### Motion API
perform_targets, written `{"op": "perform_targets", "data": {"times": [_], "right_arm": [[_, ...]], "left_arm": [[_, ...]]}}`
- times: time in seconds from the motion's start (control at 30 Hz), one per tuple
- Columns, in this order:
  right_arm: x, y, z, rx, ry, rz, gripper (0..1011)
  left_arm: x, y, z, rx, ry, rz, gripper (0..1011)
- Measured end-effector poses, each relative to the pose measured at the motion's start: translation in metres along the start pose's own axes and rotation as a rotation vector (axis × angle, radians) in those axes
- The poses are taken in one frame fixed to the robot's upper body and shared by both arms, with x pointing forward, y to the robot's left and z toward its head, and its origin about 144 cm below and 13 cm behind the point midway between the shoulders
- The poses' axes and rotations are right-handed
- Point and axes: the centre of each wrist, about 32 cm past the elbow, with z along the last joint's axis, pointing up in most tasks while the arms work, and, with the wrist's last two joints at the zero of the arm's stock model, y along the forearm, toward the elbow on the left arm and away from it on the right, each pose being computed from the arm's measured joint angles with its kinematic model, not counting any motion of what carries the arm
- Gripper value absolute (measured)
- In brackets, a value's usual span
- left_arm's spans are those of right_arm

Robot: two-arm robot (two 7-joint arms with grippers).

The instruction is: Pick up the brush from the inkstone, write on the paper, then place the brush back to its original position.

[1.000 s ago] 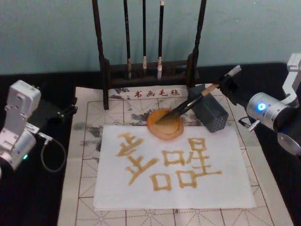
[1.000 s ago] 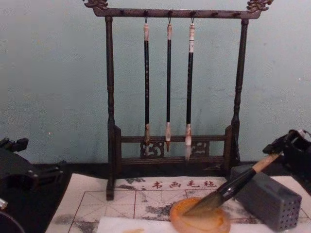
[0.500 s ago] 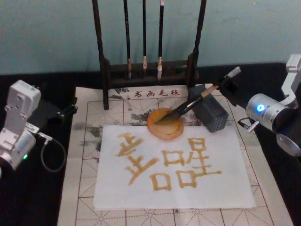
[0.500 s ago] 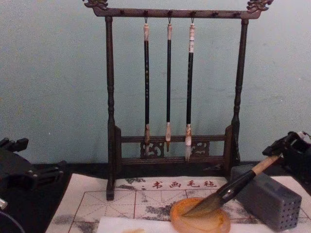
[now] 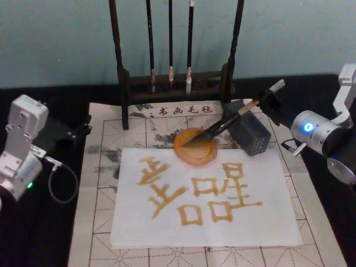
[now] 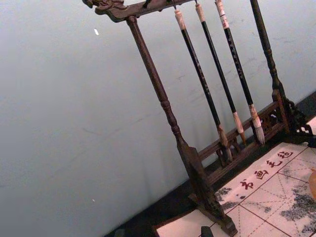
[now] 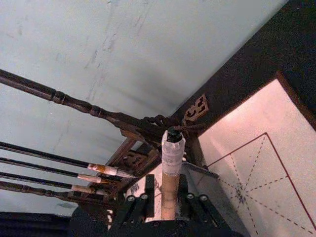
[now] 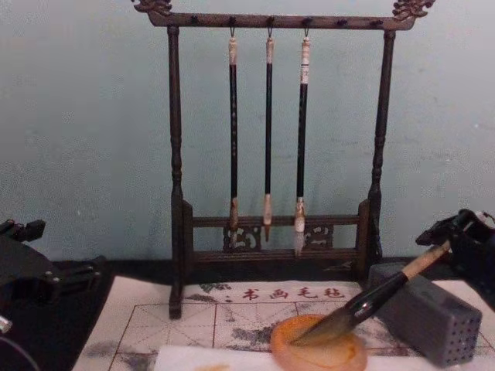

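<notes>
The brush leans with its tuft in the round amber inkstone and its tan shaft rising to the right. My right gripper is starting to open around the upper shaft, just below the pale end cap. From the chest view the brush slants up from the inkstone to the right gripper. The white paper in front of the dish bears amber brush-written characters. My left gripper is parked, open, at the mat's far left edge.
A dark wooden rack with three thin hanging brushes stands behind the inkstone. A grey block with small holes sits under the brush shaft. The ink-stained beige mat with red grid lines lies beneath everything.
The right gripper has stayed in place, and the brush leans as before over the grey block; its tuft has stayed in the inkstone. The left arm has not moved.
</notes>
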Motion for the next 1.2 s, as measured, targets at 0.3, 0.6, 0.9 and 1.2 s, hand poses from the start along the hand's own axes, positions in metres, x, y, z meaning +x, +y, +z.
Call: {"op": "perform_targets", "data": {"times": [0.3,0.6,0.9,1.2], "right_arm": [[0.0001,0.0000,0.0000,-0.001,0.001,0.001,526],[0.0001,0.0000,0.0001,-0.001,0.001,0.001,799],[0.0001,0.0000,0.0002,-0.002,0.001,0.001,1002],[0.0005,-0.0004,0.0001,-0.002,-0.002,0.000,1002]], "left_arm": [[0.0000,0.0000,0.0000,0.000,0.000,0.000,1001],[0.0000,0.0000,0.0000,0.000,0.000,0.000,1001],[0.0000,0.0000,0.0000,0.000,0.000,0.000,1001],[0.0000,0.0000,0.0000,0.000,0.000,0.000,1001]]}}
